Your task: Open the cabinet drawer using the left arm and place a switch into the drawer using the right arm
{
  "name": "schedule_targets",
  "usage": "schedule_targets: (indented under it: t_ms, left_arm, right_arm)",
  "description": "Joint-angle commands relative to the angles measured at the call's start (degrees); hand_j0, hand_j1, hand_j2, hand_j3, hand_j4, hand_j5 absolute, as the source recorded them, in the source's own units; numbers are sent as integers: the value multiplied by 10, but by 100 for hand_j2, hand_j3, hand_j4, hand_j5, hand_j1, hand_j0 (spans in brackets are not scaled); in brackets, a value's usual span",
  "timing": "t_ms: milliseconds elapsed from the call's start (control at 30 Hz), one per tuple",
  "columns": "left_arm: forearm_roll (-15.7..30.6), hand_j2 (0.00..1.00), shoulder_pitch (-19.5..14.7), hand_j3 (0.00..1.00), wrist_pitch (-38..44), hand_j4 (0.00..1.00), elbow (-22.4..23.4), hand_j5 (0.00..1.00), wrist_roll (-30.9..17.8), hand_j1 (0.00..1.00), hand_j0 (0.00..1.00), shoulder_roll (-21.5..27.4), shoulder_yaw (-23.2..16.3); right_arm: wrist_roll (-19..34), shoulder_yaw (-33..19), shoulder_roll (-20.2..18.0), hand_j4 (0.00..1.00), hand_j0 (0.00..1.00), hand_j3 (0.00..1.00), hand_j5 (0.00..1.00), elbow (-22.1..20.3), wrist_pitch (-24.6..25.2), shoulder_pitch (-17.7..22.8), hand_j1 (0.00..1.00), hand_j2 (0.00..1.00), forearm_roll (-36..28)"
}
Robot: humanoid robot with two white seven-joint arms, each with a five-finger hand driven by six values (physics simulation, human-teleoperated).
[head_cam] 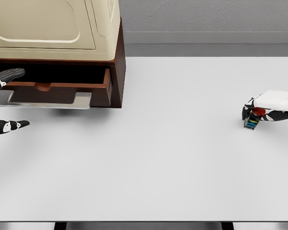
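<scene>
Table (173, 158): a broad white top, plain and matte, filling most of the head view; its front edge shows at the bottom of the frame, with dark gaps beneath it. Behind the far edge runs a grey floor strip and a grey textured wall with a pale skirting band.

Cabinet (62, 28): stands at the far left corner of the table. Cream upper body with a raised panel outline, set on a dark reddish-brown wooden base.

Drawer (62, 88): in the wooden base, pulled partly out toward the viewer. Its brown front carries a small rounded handle, and a dark open gap shows above the front. A pale grey reflective strip lies along its lower edge.

Left robot hand (2, 103): at the left picture edge, just in front of the drawer. Black-and-white fingers (12, 73) are spread apart, one reaching up by the drawer's left end, another pointing right low over the table; it holds nothing.

Right robot hand (271, 108): at the right edge of the table, well apart from the cabinet, palm down, fingers curled around the switch.

Switch (252, 120): small dark block with a red cap and blue and yellow markings, resting on the table under the right robot hand's fingers.
</scene>
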Motion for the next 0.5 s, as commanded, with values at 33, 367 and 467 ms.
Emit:
schedule_targets:
  t_ms: [33, 367, 467]
  left_arm:
    - [5, 100, 0, 100, 2, 100, -1, 100, 0, 100, 100, 0, 0]
    - [5, 100, 0, 100, 2, 100, 0, 100, 0, 100, 100, 0, 0]
    - [5, 100, 0, 100, 2, 100, 0, 100, 0, 100, 100, 0, 0]
  right_arm:
    - [0, -1, -3, 51, 51, 51, 51, -3, 2, 0, 51, 51, -3]
    - [0, -2, -11, 51, 51, 51, 51, -31, 2, -9, 51, 51, -4]
    - [0, -2, -11, 51, 51, 51, 51, -34, 2, -15, 51, 51, -4]
